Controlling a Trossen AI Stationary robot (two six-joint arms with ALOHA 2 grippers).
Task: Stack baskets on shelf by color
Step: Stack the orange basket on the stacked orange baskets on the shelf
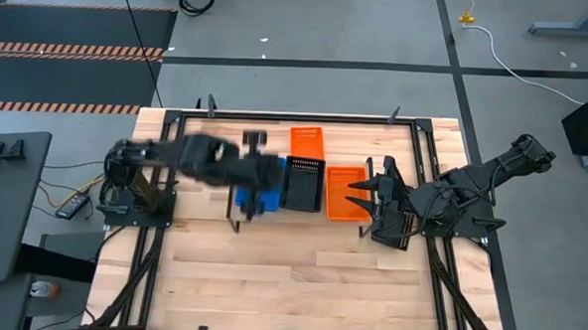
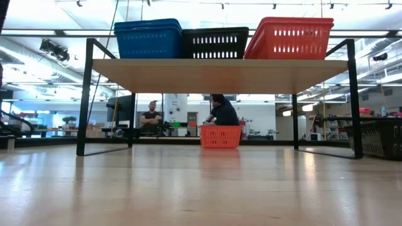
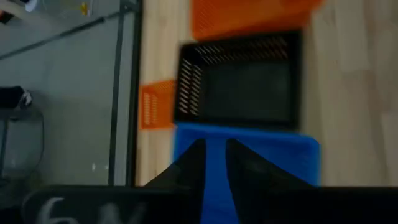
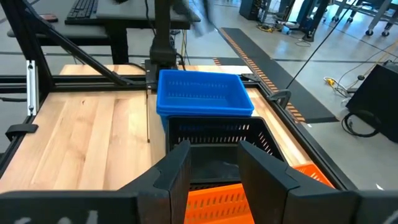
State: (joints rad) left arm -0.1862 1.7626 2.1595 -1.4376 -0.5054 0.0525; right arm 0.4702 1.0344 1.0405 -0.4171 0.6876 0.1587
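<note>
On the shelf [image 2: 220,75] stand baskets in a row: two nested blue baskets [image 2: 149,39], a black basket [image 2: 215,44] and an orange basket [image 2: 290,37], each resting on its base. A second orange basket [image 1: 307,141] sits on the table behind the shelf. My left gripper [image 3: 214,165] hangs over the blue baskets [image 3: 249,155], its fingers a narrow gap apart; whether it touches the baskets I cannot tell. My right gripper [image 4: 214,171] is open, at the right end of the shelf beside the orange basket [image 4: 230,202], touching nothing.
The shelf's dark legs [image 2: 85,94] stand on the wooden tabletop [image 1: 299,285], which has bare wood on its near side. A dark metal frame [image 1: 424,151] runs around the table. Two people [image 2: 223,113] sit in the room far behind the table.
</note>
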